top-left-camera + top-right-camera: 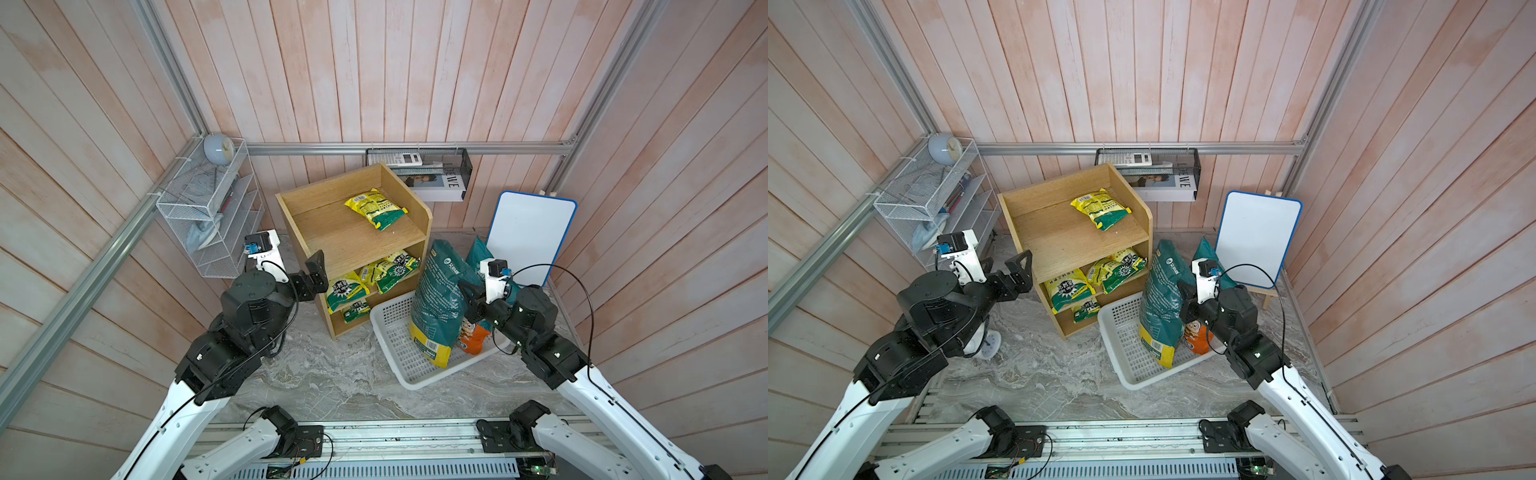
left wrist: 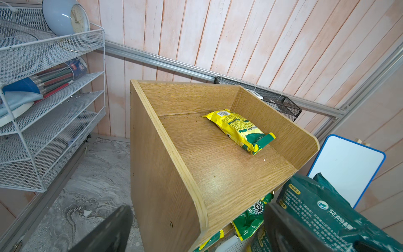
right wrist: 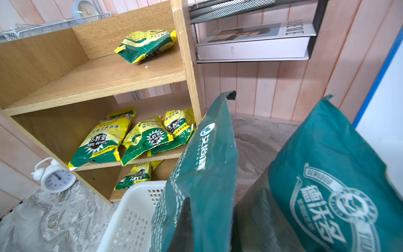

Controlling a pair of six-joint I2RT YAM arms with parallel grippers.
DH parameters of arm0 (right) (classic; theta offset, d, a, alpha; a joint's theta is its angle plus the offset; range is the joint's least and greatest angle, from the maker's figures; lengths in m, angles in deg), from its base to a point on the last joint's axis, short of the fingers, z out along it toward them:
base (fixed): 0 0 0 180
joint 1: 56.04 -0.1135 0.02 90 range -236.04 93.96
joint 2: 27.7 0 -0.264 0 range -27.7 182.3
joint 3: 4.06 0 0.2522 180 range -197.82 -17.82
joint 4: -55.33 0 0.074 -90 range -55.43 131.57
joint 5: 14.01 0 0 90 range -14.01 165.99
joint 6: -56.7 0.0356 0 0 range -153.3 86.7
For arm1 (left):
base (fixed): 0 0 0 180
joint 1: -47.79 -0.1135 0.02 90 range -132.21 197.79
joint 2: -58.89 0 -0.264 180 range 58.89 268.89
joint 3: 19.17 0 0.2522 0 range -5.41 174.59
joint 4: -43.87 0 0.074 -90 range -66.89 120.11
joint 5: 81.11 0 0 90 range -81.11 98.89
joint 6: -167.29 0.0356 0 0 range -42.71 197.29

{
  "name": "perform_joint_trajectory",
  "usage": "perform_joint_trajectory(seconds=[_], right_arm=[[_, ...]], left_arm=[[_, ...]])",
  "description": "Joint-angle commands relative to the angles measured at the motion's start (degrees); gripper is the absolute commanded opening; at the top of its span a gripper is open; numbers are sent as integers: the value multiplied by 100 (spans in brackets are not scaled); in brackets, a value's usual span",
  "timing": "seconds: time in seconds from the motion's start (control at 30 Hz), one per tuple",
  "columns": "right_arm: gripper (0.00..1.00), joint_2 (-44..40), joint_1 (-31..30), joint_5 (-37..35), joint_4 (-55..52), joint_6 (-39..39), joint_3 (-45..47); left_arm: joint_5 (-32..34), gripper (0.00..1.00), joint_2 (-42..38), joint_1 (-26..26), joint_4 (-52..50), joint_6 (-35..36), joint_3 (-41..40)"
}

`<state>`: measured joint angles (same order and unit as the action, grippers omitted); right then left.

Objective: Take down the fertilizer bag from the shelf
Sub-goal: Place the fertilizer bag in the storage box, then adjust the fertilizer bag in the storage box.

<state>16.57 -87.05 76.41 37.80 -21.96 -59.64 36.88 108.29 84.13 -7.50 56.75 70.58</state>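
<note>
Lying on the shelf (image 1: 340, 245) top tier, fertilizer bag (image 1: 376, 209) is untouched; left gripper (image 1: 1009, 259) is held spread, right gripper (image 1: 467, 293) clamped on tall teal bag (image 1: 436, 299); alarm clock (image 3: 57, 177) is shown by right wrist, not left.

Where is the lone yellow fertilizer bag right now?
In both top views the fertilizer bag lies on the top tier of the shelf, near its rear right corner.

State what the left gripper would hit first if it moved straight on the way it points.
Most likely the shelf. The open left gripper points at the front edge of the side panel nearest it. Nothing shows between them, though depth is hard to judge.
</note>
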Motion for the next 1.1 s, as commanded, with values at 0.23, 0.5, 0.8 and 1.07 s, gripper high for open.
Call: perform_joint_trajectory(seconds=[0.23, 0.5, 0.8, 1.07], right_arm=[[35, -367, 15, -589, -190, -11, -972], [42, 1755, -523, 834, -1440, -378, -3584], [46, 3972, -1309, 517, -1859, -1105, -5616], [59, 4457, -1723, -455, -2695, -1661, -6236]], left_arm=[[92, 100, 99, -13, 102, 17, -67], [64, 100, 61, -13, 95, -115, -182], [25, 100, -183, -13, 26, -227, -366], [33, 100, -326, -13, -17, -270, -550]])
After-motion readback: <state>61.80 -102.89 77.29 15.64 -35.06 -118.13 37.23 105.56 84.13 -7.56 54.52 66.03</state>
